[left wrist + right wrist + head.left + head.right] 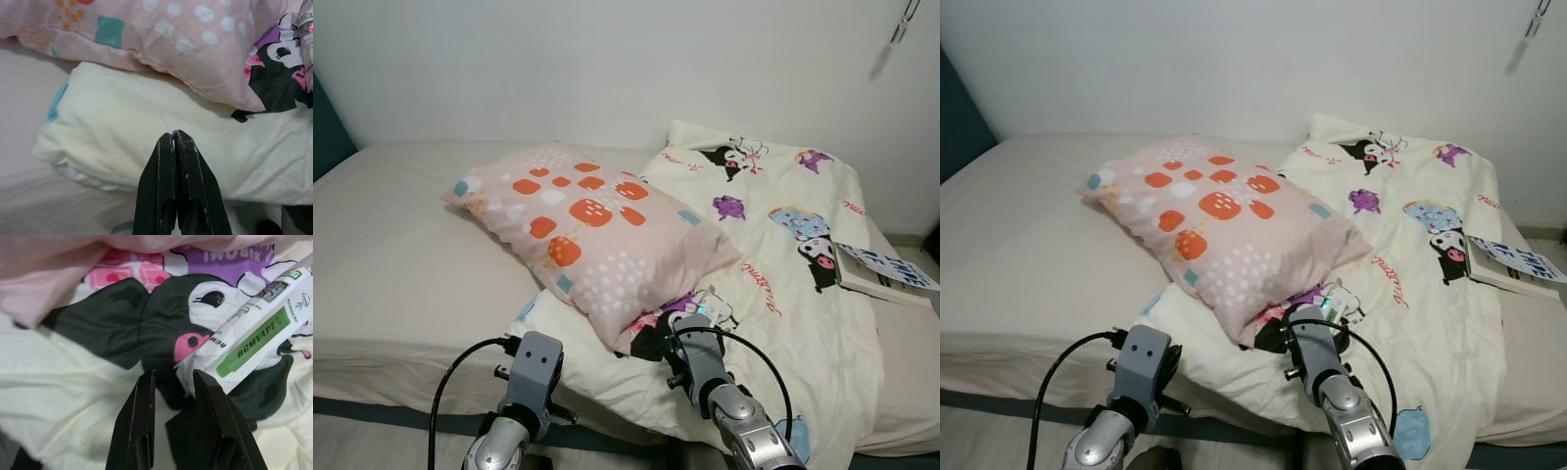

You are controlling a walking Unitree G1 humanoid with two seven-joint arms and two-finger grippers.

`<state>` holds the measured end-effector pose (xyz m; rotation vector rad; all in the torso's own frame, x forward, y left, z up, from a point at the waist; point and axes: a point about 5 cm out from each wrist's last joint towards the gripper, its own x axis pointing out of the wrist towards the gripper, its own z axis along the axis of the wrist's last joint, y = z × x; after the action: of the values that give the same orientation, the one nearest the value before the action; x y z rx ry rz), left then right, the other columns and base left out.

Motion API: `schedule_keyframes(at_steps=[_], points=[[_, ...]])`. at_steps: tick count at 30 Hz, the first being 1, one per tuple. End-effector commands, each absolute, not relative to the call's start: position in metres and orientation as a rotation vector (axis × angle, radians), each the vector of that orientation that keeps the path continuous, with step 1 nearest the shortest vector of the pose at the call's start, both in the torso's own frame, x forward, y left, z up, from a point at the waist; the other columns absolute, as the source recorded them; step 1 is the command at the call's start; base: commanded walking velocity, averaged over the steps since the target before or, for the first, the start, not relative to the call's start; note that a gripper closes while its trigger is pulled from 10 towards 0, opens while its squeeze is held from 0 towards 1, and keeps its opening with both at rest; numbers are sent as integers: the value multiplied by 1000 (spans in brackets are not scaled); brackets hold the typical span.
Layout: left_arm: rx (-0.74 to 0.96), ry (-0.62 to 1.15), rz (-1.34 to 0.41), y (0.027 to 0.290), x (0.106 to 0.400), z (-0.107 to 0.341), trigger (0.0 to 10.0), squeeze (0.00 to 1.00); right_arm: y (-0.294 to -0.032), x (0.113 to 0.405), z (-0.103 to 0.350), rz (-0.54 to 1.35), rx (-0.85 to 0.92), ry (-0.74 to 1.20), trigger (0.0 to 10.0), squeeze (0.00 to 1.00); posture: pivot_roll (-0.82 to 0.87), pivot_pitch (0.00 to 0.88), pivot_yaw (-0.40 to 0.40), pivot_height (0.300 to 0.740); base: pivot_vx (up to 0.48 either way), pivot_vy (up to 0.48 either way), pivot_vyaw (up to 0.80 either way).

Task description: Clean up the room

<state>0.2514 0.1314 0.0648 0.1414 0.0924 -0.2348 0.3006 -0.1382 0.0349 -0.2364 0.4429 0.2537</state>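
pillow (590, 230) beside packet (254, 340) | bare sheet (401, 245) left: open approach

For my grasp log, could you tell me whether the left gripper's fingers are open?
No, the left gripper has its fingers pressed together above the cream blanket.

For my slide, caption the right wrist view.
Right gripper, fingers open, poised at a white-and-green packet lying on the cartoon-print quilt.

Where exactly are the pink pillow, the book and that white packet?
pink pillow (592, 230), left eye view, middle of its top.
book (886, 269), left eye view, its cover.
white packet (254, 340), right wrist view, its green label.
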Motion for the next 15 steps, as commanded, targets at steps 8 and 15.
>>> schedule_keyframes(at_steps=[8, 15], points=[[136, 108, -247, 135, 247, 61, 10000, 0, -141, 299, 34, 247, -233, 456, 10000, 0, -57, 142, -30, 577, 0, 0, 0], [131, 100, -218, 141, 245, 63, 10000, 0, -144, 304, 40, 258, -249, 437, 10000, 0, -59, 162, -51, 577, 0, 0, 0]])
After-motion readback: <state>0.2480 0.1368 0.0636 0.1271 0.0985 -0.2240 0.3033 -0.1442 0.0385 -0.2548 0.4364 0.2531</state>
